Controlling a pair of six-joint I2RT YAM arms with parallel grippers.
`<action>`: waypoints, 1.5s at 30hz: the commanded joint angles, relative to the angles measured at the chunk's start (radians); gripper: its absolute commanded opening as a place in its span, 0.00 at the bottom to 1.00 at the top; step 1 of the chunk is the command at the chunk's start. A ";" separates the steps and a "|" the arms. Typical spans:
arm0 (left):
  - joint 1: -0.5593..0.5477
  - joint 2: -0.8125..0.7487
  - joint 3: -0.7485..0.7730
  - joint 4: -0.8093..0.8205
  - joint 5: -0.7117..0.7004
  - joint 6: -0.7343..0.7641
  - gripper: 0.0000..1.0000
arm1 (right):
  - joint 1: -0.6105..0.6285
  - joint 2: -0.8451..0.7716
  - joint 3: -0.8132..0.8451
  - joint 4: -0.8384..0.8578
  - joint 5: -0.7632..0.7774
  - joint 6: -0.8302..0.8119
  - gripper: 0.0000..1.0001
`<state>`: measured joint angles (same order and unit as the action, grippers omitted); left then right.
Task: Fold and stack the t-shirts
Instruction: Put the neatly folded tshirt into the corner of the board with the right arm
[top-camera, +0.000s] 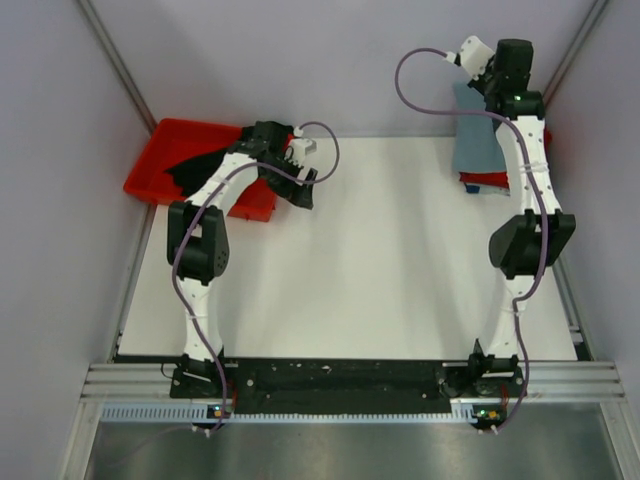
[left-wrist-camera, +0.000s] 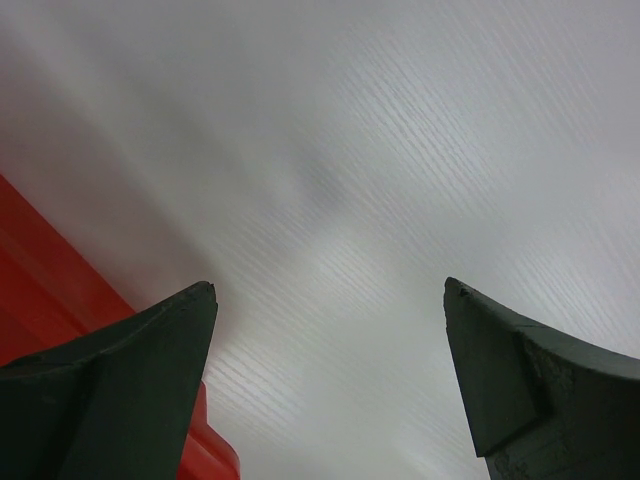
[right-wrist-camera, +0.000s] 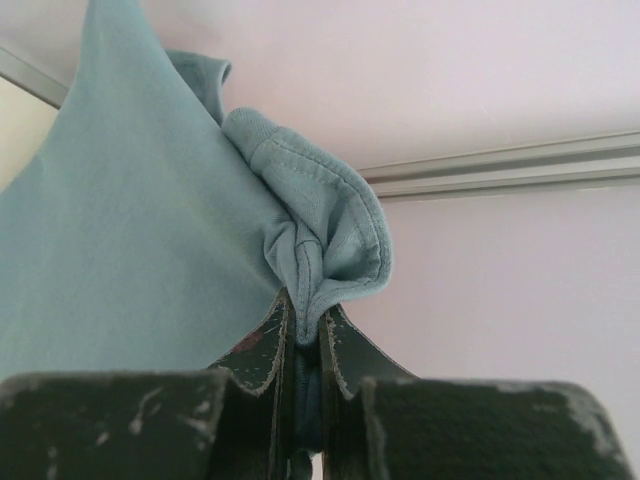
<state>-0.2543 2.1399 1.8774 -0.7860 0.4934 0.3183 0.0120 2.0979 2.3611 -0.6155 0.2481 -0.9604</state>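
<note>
Grey-blue t-shirt (right-wrist-camera: 130, 250), clamped in the right gripper (right-wrist-camera: 305, 322), is hiding most of the red t-shirt (top-camera: 487, 181); left gripper (left-wrist-camera: 330, 300) is hovering, jaws apart, above the white table (top-camera: 370, 250).

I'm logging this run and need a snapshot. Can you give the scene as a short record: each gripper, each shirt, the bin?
left gripper: open, empty, above the white table beside the red bin
right gripper: shut on the grey-blue t-shirt, high at the far right
grey-blue t-shirt: hanging from the right gripper, over the red t-shirt
red t-shirt: on the table at the far right, mostly covered
black t-shirt: lying crumpled in the red bin
red bin: far left corner
</note>
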 joint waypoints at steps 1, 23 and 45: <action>0.001 -0.014 0.016 0.005 -0.001 0.030 0.99 | -0.007 -0.091 0.003 0.077 0.000 -0.052 0.00; 0.000 0.002 0.123 -0.071 -0.033 0.045 0.99 | -0.156 0.163 -0.014 0.350 -0.125 -0.126 0.00; -0.046 -0.043 0.115 -0.111 -0.046 0.064 0.99 | -0.233 0.105 0.077 0.476 -0.174 0.371 0.99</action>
<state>-0.2916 2.1777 1.9995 -0.9001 0.4191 0.3561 -0.2272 2.3951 2.3974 -0.0219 0.1959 -0.8154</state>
